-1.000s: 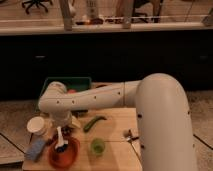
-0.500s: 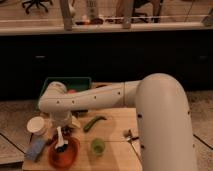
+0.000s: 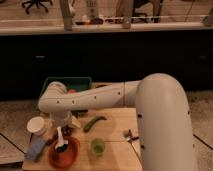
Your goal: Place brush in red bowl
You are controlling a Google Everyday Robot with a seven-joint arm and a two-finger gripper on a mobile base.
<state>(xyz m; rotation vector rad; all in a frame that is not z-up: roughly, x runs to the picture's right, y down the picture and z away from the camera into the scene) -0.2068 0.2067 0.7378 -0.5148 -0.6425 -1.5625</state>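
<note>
The red bowl [image 3: 70, 156] sits at the front left of the wooden table. The brush [image 3: 60, 140] stands slanted in it, its white handle pointing up and its dark head [image 3: 61, 148] down inside the bowl. My gripper [image 3: 62, 125] hangs just above the bowl, at the top end of the brush handle. The white arm reaches in from the right and hides the gripper's upper part.
A white cup [image 3: 36, 125] and a pale blue block [image 3: 36, 149] lie left of the bowl. A small green cup [image 3: 97, 146] stands right of it. A long green object [image 3: 95, 122] lies mid-table, with a green bin [image 3: 75, 81] behind. A small item [image 3: 129, 134] lies at the right.
</note>
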